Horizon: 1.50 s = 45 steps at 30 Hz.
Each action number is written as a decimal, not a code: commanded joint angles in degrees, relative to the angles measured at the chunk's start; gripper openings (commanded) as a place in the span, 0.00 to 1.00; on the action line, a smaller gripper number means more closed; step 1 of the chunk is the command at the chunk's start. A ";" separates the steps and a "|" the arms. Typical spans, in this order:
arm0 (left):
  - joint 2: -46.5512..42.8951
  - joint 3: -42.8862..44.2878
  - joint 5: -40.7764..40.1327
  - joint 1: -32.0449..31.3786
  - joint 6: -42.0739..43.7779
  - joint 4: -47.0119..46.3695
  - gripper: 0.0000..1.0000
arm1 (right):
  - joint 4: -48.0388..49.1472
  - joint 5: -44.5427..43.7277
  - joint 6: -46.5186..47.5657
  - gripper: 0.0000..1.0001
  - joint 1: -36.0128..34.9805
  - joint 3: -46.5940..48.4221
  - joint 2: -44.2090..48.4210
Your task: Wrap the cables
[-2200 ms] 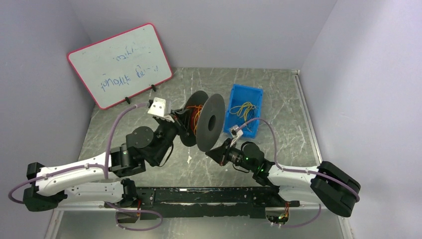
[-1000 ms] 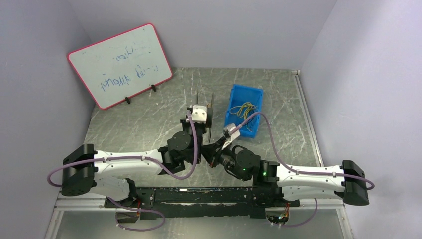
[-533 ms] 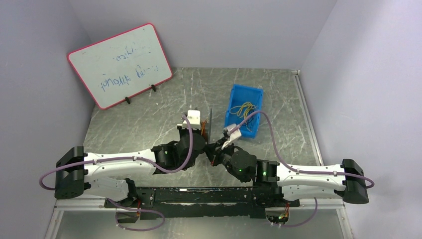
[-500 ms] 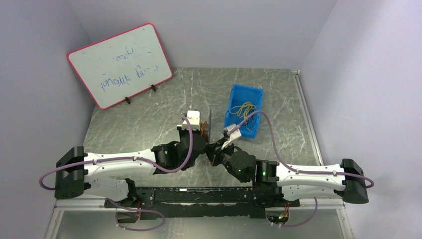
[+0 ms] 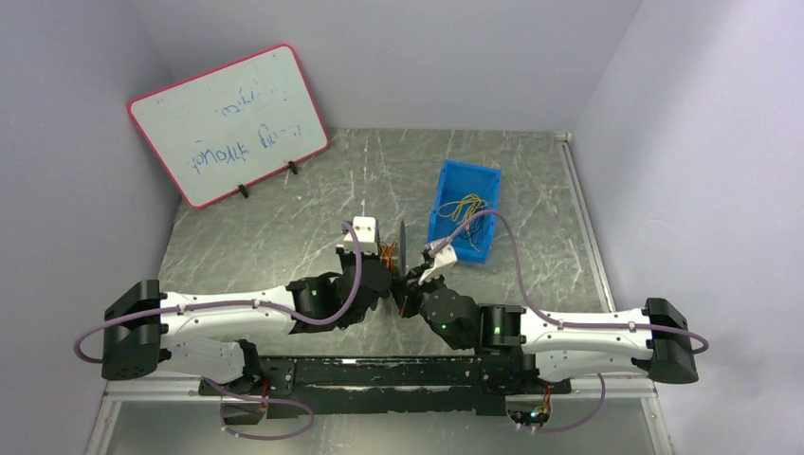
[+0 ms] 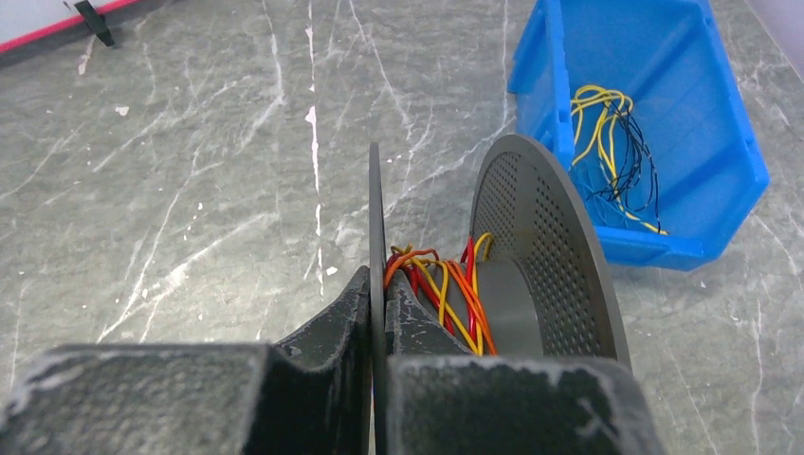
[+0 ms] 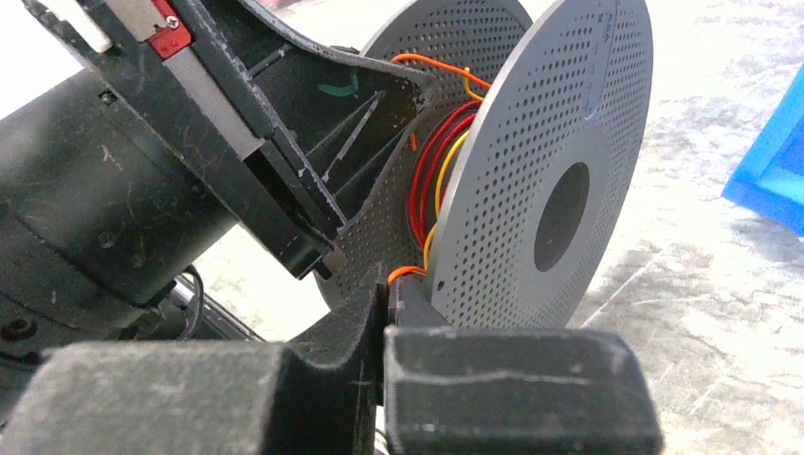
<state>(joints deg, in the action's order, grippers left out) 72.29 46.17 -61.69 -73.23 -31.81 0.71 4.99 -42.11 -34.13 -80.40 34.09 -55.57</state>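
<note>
the cables (image 6: 446,289), orange-red and yellow, are sitting wound around the hub of the dark grey spool (image 6: 559,256), between its two perforated discs. a few loops are bulging up loosely near the rims. one orange end is sticking out past the disc edge on the right-wrist view.

the spool is standing on edge with its discs upright, near the middle of the table (image 5: 284,237). i cannot tell whether it is resting on the surface or being carried just above it.

the left end effector (image 6: 377,313) is clamping the rim of the left disc, with one finger on each face of the thin plate.

the right end effector (image 7: 384,303) is sitting at the lower rim of the other disc with its fingers pressed together. the orange end is lying right at its tips, and i am not able to say whether it is pinched there.

just to the right of the spool, the blue bin (image 6: 664,57) is holding a loose bundle (image 6: 607,123) of yellow and dark wires.

the whiteboard (image 5: 228,123) is leaning at the far left corner, well apart from the spool.
</note>
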 commanded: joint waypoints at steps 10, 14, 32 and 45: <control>4.25 3.20 -1.19 -4.83 -9.15 12.14 0.07 | -6.02 -20.53 -10.25 0.00 0.33 5.09 -5.09; 5.09 3.04 -2.39 -6.61 -9.67 12.02 0.07 | -7.33 -22.76 -11.66 0.00 0.59 6.83 -7.38; 2.11 -1.04 -3.21 -9.90 -12.12 11.39 0.07 | -19.19 -21.32 -30.45 0.00 6.75 8.82 -11.81; 1.31 -3.01 -3.07 -10.50 -10.66 8.93 0.07 | -25.67 -18.46 -41.95 0.00 11.00 12.71 -15.40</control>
<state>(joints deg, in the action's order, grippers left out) 74.17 44.25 -68.38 -80.01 -43.33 6.85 -10.72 -46.39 -67.83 -75.09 45.30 -68.45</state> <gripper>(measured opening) 0.083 0.008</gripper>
